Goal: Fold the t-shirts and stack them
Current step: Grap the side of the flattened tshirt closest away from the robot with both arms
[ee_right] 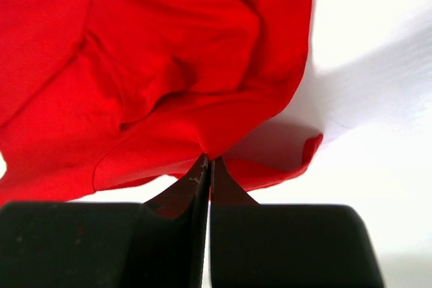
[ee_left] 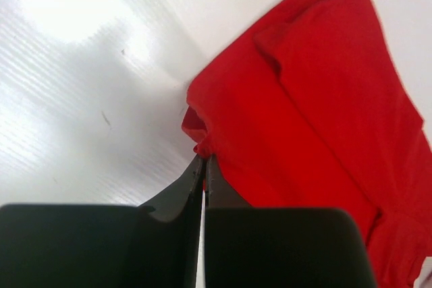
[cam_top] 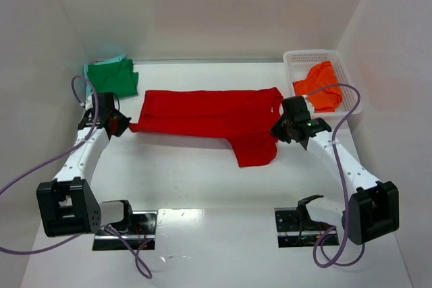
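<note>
1. I am on the red shirt (cam_top: 209, 116). Its near edge is held up off the desk (cam_top: 202, 187) in the middle of the top view, stretched from left to right. One flap sticks out toward the bottom of the frame, right of the middle.
2. The left jaws are clenched on the left tip of the red shirt. In the left wrist view a small bunch of red cloth sits right at the pinched tips.
3. The right jaws are clenched too, grasping a fold at the right end of the red shirt, close to the basket (cam_top: 300, 56). In the right wrist view the cloth bunches up from the tips.
4. The green shirt (cam_top: 113, 77) sits in the upper left, and it looks folded. The orange shirt (cam_top: 318, 85) lies crumpled in the basket in the upper right.
5. So I think this is the spreading step for the red shirt, with both ends held and the fold not yet made.
6. Next I think both arms must stay at the same height until the shirt is laid down, so the cloth stays tight and does not sag.
7. Then they should lay the held edge down flat and let go.
8. I need to watch the flap, as it may drag or fold crooked.
9. After the fold, the red shirt likely goes on the green one, and the orange shirt comes last.
</note>
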Available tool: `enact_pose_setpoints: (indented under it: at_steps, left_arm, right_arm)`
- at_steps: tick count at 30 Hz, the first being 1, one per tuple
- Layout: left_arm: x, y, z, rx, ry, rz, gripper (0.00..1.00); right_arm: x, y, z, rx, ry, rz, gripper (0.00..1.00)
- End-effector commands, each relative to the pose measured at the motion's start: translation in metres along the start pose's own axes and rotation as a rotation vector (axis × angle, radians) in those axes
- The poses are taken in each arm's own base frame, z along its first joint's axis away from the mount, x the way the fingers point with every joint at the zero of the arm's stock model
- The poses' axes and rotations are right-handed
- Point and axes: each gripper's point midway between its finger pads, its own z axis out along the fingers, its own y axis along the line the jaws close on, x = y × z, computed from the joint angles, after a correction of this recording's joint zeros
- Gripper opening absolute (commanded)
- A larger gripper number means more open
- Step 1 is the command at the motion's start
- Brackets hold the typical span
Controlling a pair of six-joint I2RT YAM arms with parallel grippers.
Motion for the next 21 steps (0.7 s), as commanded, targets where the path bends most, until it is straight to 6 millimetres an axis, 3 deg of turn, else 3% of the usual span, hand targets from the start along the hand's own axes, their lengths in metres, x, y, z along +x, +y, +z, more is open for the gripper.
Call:
enact_pose_setpoints:
  at_steps: [1, 7, 21]
  left_arm:
    - [-0.027, -0.023, -0.006, 0.063, -0.076, 0.017, 0.0]
    - [-0.027, -0.027, 0.005, 0.072, -0.072, 0.017, 0.0]
    - [-0.037, -0.053, 0.049, 0.077, -0.056, 0.055, 0.0]
  right_arm:
    - [-0.036, 0.016, -0.012, -0.036, -0.106, -0.018, 0.0]
    - [-0.052, 0.024, -0.002, -0.055, -0.124, -0.01, 0.0]
    - [-0.118, 0.029, 0.039, -0.027, -0.215, 0.01, 0.0]
